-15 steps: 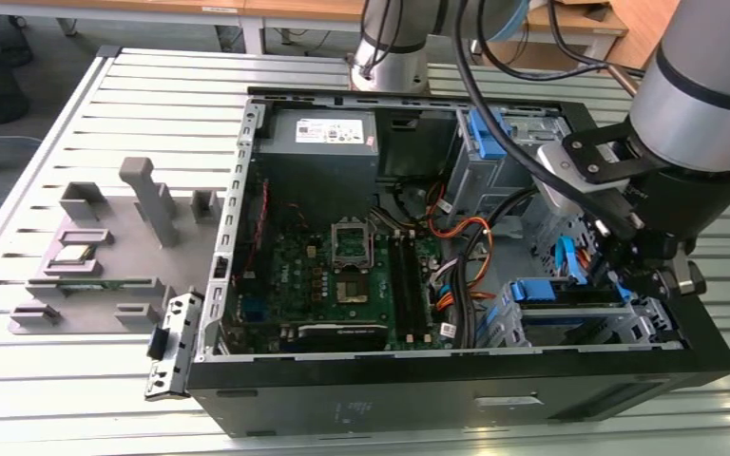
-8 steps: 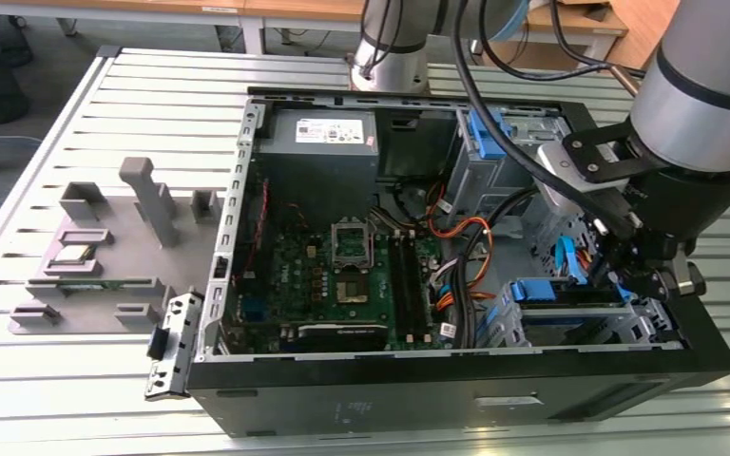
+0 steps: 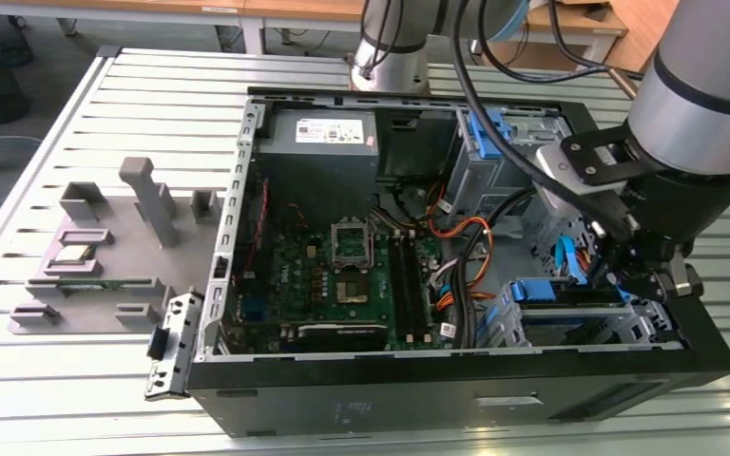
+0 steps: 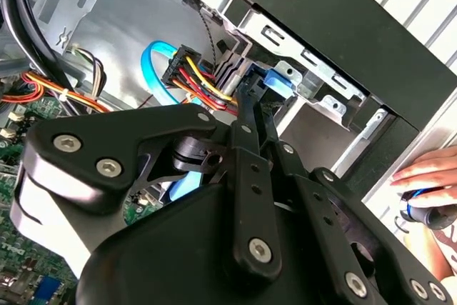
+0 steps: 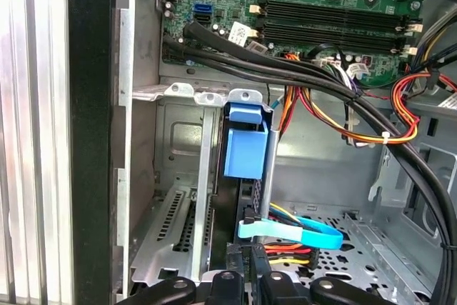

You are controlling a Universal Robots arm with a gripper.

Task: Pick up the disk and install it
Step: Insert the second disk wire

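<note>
The disk point(image 5: 246, 149) stands edge-on in the metal drive bay at the case's front corner, its blue carrier point(image 4: 275, 82) facing out. In the exterior view the disk point(image 3: 555, 290) sits in the cage on the exterior view's right, under the arm. My gripper point(image 5: 250, 280) reaches down into the case, and its black fingers point(image 4: 246, 116) are shut on the disk's edge near the connector end. My gripper point(image 3: 612, 275) hangs low between the bay and the case's side wall. Most of the disk's flat face is hidden.
The open computer case point(image 3: 467, 389) lies on a slatted table. Thick black cables point(image 5: 314, 76), orange and red wire bundles point(image 5: 407, 105) and a blue flat cable point(image 5: 300, 232) crowd the bay. A grey fixture point(image 3: 99, 247) stands at the exterior view's left. A person's hand point(image 4: 428, 173) rests outside the case.
</note>
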